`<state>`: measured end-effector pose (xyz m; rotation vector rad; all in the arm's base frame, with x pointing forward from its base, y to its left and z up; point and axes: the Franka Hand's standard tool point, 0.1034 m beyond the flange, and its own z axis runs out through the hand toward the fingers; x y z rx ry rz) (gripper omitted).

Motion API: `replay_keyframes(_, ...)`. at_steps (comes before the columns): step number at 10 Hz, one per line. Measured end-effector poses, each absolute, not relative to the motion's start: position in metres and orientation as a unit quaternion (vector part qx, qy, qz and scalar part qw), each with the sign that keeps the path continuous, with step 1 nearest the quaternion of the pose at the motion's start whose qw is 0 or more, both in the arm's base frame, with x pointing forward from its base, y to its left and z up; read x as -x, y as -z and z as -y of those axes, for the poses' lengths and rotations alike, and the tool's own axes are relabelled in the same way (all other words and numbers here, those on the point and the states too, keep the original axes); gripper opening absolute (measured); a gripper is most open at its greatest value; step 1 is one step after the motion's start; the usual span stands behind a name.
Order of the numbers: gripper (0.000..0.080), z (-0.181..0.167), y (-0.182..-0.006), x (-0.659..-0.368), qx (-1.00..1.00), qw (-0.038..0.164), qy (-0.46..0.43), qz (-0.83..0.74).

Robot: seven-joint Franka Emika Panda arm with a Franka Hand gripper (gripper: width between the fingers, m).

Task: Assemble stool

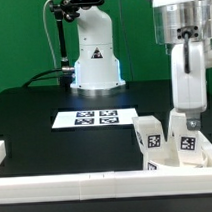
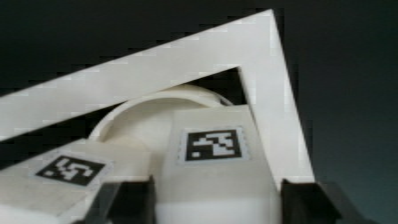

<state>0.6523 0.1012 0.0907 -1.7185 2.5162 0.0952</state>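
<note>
My gripper (image 1: pixel 186 118) reaches down at the exterior view's right, over the corner of the rails. In the wrist view its two dark fingers (image 2: pixel 132 202) stand against both sides of a white stool leg (image 2: pixel 217 150) with a square tag, and the gripper (image 2: pixel 222 206) is shut on it. That leg shows in the exterior view (image 1: pixel 186 143) too. A second tagged leg (image 1: pixel 148 137) stands beside it and also shows in the wrist view (image 2: pixel 71 170). The round white seat (image 2: pixel 164 108) lies just behind the held leg, against the rail corner. The third leg is not visible.
The marker board (image 1: pixel 95 117) lies flat on the black table in the middle. White border rails (image 1: pixel 87 180) run along the front and meet in a corner (image 2: pixel 263 45) at the right. The arm's white base (image 1: pixel 96 64) stands at the back. A small white piece (image 1: pixel 0 151) sits at the left edge.
</note>
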Motion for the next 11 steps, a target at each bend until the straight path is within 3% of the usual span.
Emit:
replay_keyframes(6,0.0337,-0.104,-0.091,-0.654,0.552,0.058,-0.041,-0.831)
replay_keyframes(7,0.0494,-0.104,-0.092,-0.654,0.556,0.058,-0.041,-0.828)
replay_keyframes(8,0.0598,-0.104,-0.099,-0.655,0.572,0.059,-0.044,-0.817)
replay_keyframes(11,0.0646,-0.105,-0.106,-0.657,0.624,0.067,-0.037,-0.777)
